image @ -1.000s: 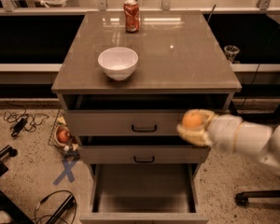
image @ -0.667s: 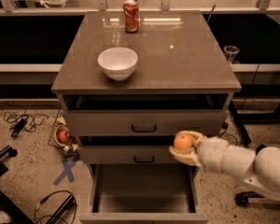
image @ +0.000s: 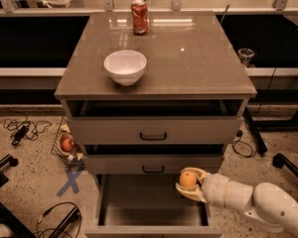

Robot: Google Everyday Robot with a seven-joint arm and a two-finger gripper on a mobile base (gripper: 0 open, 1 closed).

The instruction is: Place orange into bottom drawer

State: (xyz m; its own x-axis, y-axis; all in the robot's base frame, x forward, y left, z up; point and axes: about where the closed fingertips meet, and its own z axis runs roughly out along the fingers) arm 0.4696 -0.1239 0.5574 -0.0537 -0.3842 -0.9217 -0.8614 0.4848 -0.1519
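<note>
My gripper [image: 189, 182] reaches in from the lower right on a cream arm and is shut on the orange [image: 187, 179], a small round orange fruit. It holds the orange above the right rear part of the bottom drawer [image: 139, 202], which is pulled out and shows a smooth grey floor. The orange is just below the front of the middle drawer [image: 153, 165] and is not touching the drawer floor.
A white bowl [image: 125, 66] and a red soda can [image: 139, 17] stand on the cabinet top [image: 198, 58]. The top drawer [image: 154, 130] is slightly open. A wire basket with a reddish fruit [image: 67, 144] sits on the floor at left, near cables and a blue X mark [image: 72, 178].
My gripper has moved down and to the left with the orange, from beside the top drawer's front to above the open bottom drawer.
</note>
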